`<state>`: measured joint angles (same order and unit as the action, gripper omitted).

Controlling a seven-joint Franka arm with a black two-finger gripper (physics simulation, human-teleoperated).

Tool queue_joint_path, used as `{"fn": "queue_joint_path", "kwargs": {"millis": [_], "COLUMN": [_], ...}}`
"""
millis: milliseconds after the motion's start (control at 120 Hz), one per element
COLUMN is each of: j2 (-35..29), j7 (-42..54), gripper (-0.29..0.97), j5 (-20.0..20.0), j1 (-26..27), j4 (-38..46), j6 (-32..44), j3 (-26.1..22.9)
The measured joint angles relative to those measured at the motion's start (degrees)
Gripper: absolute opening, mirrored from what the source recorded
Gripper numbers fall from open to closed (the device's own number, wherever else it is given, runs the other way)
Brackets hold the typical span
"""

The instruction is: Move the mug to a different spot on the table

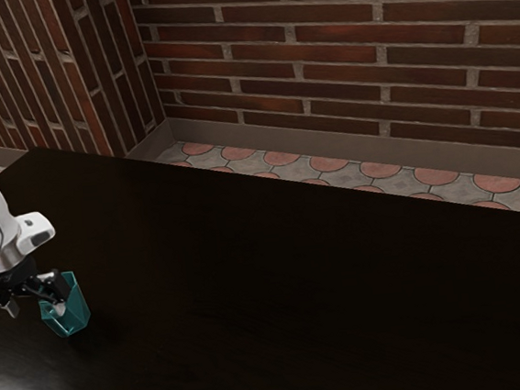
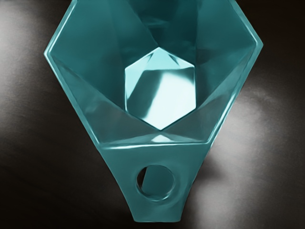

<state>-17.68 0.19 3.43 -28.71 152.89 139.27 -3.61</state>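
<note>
A teal faceted mug (image 1: 68,310) stands low over the dark table (image 1: 295,274) near the exterior view's left edge, slightly tilted. My gripper (image 1: 41,297) is right on it, fingers open at the mug's handle side, with one pale fingertip (image 1: 59,309) at the rim. In the wrist view I look straight down into the mug (image 2: 159,93), seeing its hexagonal bottom, and its flat handle with a round hole (image 2: 155,183) lies just under my hand. Whether the mug's base touches the table is hidden.
The dark tabletop stretches far toward the exterior view's right and front. Its far edge (image 1: 332,181) runs diagonally, with a tiled floor (image 1: 406,176) and brick walls (image 1: 347,48) beyond it.
</note>
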Motion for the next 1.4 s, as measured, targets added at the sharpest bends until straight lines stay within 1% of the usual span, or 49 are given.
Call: {"fn": "queue_joint_path", "kwargs": {"millis": [200,617,900,1025,1200,1400], "j2": [2.53,8.4,10.12,10.3,10.31,10.39], "j7": [0.25,0.64,0.83,0.89,1.0,1.13], "gripper": [0.68,0.68,0.68,0.65,0.54,0.25], "j5": [0.0,0.0,0.0,0.0,-0.01,-0.02], "j1": [-0.83,-0.9,-1.05,-1.65,-2.03,-2.04], "j4": [0.44,0.91,1.28,1.92,2.08,2.08], "j6": [2.79,10.96,14.63,15.38,15.86,16.08], "j3": [-0.16,-1.04,-1.82,-1.83,-1.83,-1.83]}}
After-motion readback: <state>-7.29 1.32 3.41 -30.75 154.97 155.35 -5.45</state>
